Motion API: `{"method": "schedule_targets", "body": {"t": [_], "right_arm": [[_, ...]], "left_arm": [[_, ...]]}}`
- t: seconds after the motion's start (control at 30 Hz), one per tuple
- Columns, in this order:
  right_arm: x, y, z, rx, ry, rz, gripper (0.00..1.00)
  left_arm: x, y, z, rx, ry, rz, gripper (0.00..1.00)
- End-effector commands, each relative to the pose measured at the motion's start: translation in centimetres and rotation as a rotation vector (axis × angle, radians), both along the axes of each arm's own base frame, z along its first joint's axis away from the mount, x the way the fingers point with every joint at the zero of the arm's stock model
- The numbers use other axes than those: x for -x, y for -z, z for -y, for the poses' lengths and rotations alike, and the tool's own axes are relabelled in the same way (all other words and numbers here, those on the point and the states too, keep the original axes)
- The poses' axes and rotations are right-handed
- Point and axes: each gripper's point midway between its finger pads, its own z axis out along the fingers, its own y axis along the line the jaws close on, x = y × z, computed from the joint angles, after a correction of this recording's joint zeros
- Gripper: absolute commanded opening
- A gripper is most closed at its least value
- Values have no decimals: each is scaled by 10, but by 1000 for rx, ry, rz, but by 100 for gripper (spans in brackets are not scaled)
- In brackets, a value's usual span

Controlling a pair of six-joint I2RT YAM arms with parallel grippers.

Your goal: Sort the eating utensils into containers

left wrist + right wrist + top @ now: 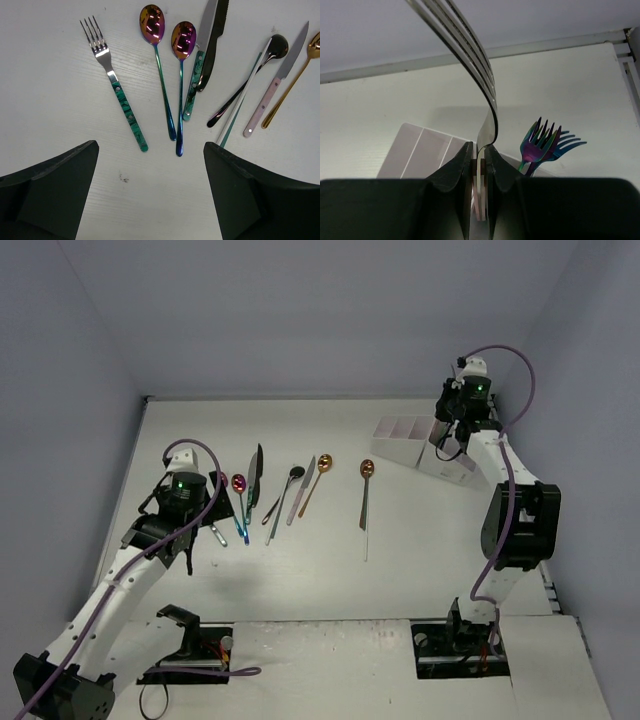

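My right gripper [479, 155] is shut on the pale handle of a silver fork [481, 80], whose tines curve up toward the camera. It holds the fork over the right end of the white containers [412, 443], where two rainbow forks [544, 145] stand in a compartment [420, 150]. My left gripper [150, 150] hangs open above the bare table, just short of the handles of a green-handled fork [122, 102] and two rainbow spoons [152, 25]. Further right lie knives [212, 40], a black spoon [276, 46], a pink-handled knife [272, 92] and a gold spoon [315, 42].
Further right on the table, in the top view, lie a gold spoon [325, 462] and a copper spoon [367, 469] with a thin stick [365, 540] below it. Grey walls close in the table at the back and sides. The arm bases [460, 645] sit at the near edge.
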Motion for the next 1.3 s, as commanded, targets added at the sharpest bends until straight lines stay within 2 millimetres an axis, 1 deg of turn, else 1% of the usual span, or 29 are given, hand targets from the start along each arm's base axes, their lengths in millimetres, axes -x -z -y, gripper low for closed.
{"method": "schedule_targets", "body": {"t": [0.0,0.07,0.13,0.2,0.27,0.3,0.37,0.5,0.53,0.67,0.73,0.77,0.8,0.83,0.87,0.93,1.03,1.13,1.2,1.27], "right_arm": [[-5,-35,4,8,12,140,0],[0,-21,5,2,19,118,2],[4,-12,5,0,25,100,10],[7,-7,6,-1,28,91,24],[11,-7,7,2,37,89,34],[13,-9,8,4,42,92,39],[17,-16,9,6,49,104,44],[35,-46,17,8,108,145,51],[41,-60,18,5,118,167,52],[67,-83,21,-6,160,180,55],[82,-94,19,-26,165,189,57],[90,-104,16,-40,156,206,57],[97,-107,13,-54,151,211,57],[102,-108,9,-71,143,208,57],[106,-103,2,-96,122,196,57],[117,-108,-7,-132,102,208,58],[130,-104,-24,-159,63,206,58],[136,-91,-35,-173,31,178,57],[138,-84,-45,-177,2,162,57],[141,-75,-51,-178,-15,141,57]], "left_arm": [[-8,-10,4,35,-14,33,84],[-8,-8,4,36,-17,30,84],[-7,-6,3,33,-26,24,84],[-6,-3,0,31,-41,12,84],[-3,1,-2,31,-64,-5,84],[-2,3,-2,32,-66,-12,84],[0,6,-2,45,-74,-17,84],[6,16,-5,65,-120,-48,84],[7,19,-7,70,-130,-59,84],[10,32,-13,104,-192,-103,84],[11,39,-16,121,-227,-120,84],[11,42,-19,128,-249,-128,84],[10,45,-21,132,-269,-137,84],[10,49,-24,134,-287,-148,84],[9,52,-25,134,-298,-161,84],[4,58,-29,133,-322,-183,83],[-4,67,-36,129,-361,-216,80],[-13,76,-46,128,-406,-236,75],[-22,85,-49,146,-421,-250,69],[-28,94,-50,156,-433,-268,66]]}}
